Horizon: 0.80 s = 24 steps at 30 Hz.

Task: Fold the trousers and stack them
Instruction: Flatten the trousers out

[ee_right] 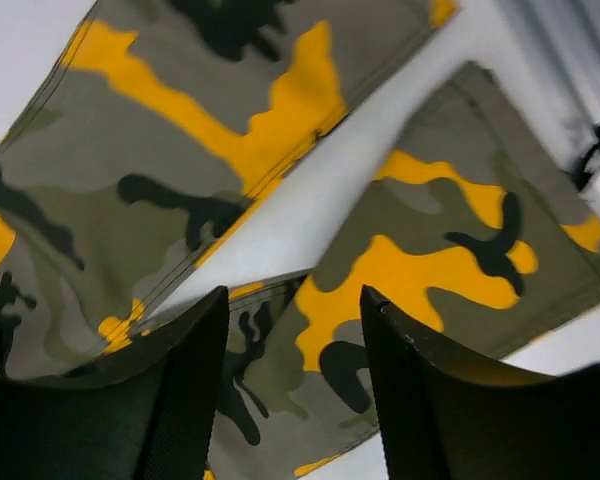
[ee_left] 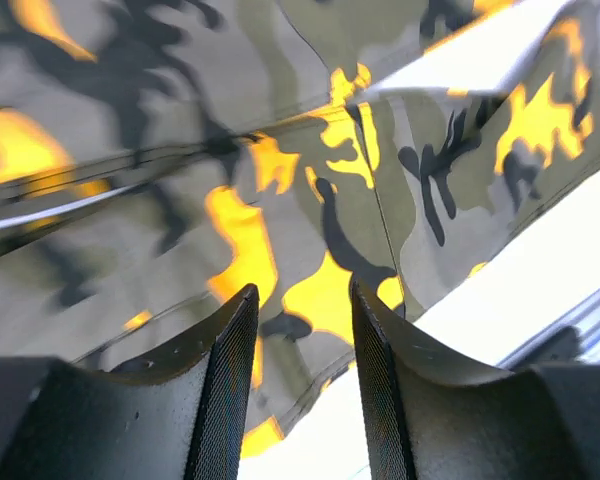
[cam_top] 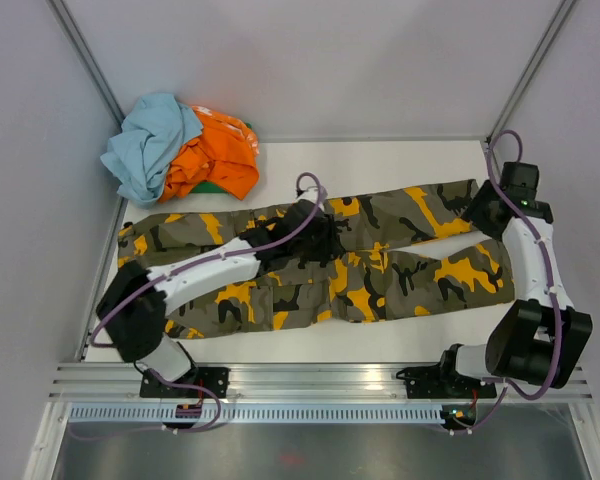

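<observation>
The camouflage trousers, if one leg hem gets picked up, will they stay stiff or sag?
Probably sag: the trousers lie flat and wrinkled on the table, so a lifted hem would likely trail cloth. The stitched woven fabric looks matte, so probably not slippery.

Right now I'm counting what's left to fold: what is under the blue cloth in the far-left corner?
An orange garment sticks out from under the blue cloth, a green strip at its near edge. Anything deeper in the pile is covered.
</observation>
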Tool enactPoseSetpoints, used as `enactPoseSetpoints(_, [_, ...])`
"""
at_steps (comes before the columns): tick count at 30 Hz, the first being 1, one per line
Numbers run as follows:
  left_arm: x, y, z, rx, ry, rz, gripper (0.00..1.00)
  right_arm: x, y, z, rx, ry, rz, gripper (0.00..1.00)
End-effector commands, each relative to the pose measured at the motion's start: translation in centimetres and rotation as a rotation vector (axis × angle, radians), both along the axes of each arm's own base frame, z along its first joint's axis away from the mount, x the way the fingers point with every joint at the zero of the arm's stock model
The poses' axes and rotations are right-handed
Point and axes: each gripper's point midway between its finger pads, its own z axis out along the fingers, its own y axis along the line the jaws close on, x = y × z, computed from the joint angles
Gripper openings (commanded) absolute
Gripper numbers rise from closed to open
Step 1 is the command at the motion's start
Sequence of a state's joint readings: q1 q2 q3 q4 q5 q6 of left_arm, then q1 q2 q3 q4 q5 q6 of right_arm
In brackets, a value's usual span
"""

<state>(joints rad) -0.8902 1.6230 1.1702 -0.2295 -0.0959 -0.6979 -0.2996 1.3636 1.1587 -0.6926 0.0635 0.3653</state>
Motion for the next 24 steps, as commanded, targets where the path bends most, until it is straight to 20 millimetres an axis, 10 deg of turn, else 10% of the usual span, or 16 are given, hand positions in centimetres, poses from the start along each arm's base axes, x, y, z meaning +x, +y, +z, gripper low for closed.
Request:
enactPoseSetpoints(1, [-0.2, 6.5, -0.9, 0.057, 0.046, 0.156, 0.49, 0.3, 3.3, -1.8, 0.043, 0.0, 0.09, 0.59])
enactPoseSetpoints(8, [-1.6, 17.3, -4.6, 0.052, 0.16, 0.489, 0.47, -2.4, 6.6, -9.3, 0.135, 0.1, 0.13, 0.44])
enactPoseSetpoints(9, [-1.7, 17.8, -4.8, 0.042, 0.166, 0.502, 0.46, -2.9, 6.4, -10.6, 0.133, 0.125, 0.105, 0.29])
enactPoseSetpoints(13, [-2.6, 19.1, -6.2, 0.033, 0.191, 0.518, 0.44, -3.5, 6.4, -13.9, 0.164, 0.213, 0.06, 0.25])
enactPoseSetpoints(19, [-3.1, 20.2, -7.7, 0.05, 0.242, 0.567, 0.44, -4.8, 4.6, -14.7, 0.113, 0.247, -0.023, 0.47])
enactPoseSetpoints(24, [-2.8, 21.4, -8.1, 0.06, 0.251, 0.586, 0.45, -7.9, 2.8, -15.7, 0.218, 0.258, -0.193, 0.91])
